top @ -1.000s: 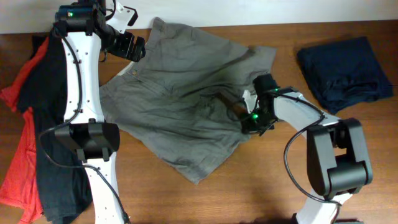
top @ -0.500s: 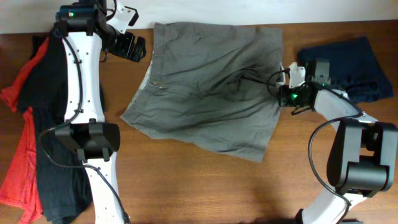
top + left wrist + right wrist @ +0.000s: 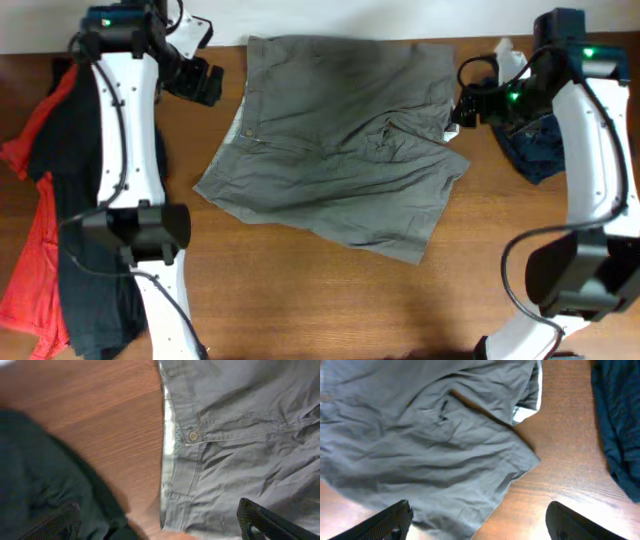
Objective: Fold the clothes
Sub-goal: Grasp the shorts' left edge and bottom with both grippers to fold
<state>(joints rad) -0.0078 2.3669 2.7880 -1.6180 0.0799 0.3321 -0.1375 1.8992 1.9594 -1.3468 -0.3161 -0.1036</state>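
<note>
On my overhead feed, a crumpled red fabric garment (image 3: 22, 290) lies at the far left of the brown wooden table (image 3: 300, 310). A black fabric garment (image 3: 90, 290) overlaps its right side. Just right of those, the left gripper (image 3: 203, 82) hangs above bare wood near the waistband. Its wrist camera shows both fingers spread wide with nothing between them. The large taupe-grey fabric shorts (image 3: 340, 150) lie spread out mid-table, waistband to the left, where I see a small round button (image 3: 192, 436) and the pale waistband lining (image 3: 169, 420). Their right edge is turned over, baring a pale patch. The right gripper (image 3: 470, 105) hovers just beside that edge, fingers likewise parted and empty. Farthest right, a dark navy fabric garment (image 3: 538, 155) lies partly hidden under the right arm.
</note>
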